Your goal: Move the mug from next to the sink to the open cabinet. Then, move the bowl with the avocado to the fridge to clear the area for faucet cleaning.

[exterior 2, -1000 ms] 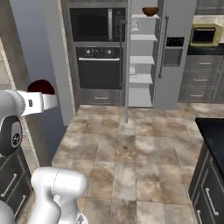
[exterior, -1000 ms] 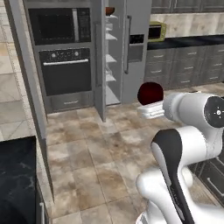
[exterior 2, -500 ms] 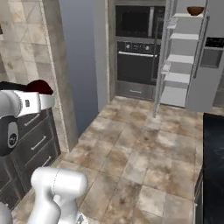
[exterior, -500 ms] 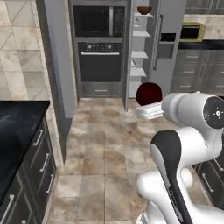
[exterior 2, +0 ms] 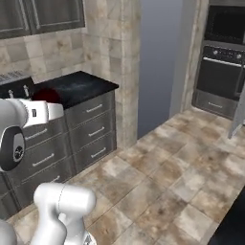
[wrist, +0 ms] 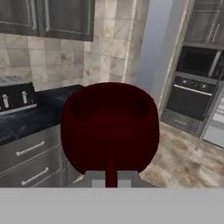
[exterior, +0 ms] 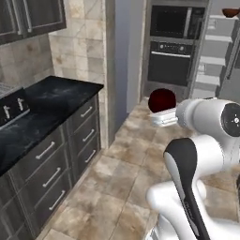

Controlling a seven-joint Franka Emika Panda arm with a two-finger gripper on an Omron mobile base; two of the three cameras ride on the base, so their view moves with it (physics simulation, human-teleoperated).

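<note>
Above the tiled kitchen floor, well off the ground, the gripper (wrist: 111, 181) is clamped on the dark red mug (wrist: 110, 127), its tips pinching the mug's handle side. From the left base view the mug (exterior: 161, 100) sits at the end of the white arm, in front of the black built-in oven (exterior: 171, 51). To the left runs a black marble counter (exterior: 44, 105) over grey drawers (exterior: 51, 173), with a toaster (wrist: 16, 95) on it. Far right stands the fridge (exterior: 220, 56), door open, white shelves showing.

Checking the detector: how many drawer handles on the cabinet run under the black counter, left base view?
6 drawer handles: three stacked nearer the counter's end, three nearer the camera. More may lie off-frame left.
</note>
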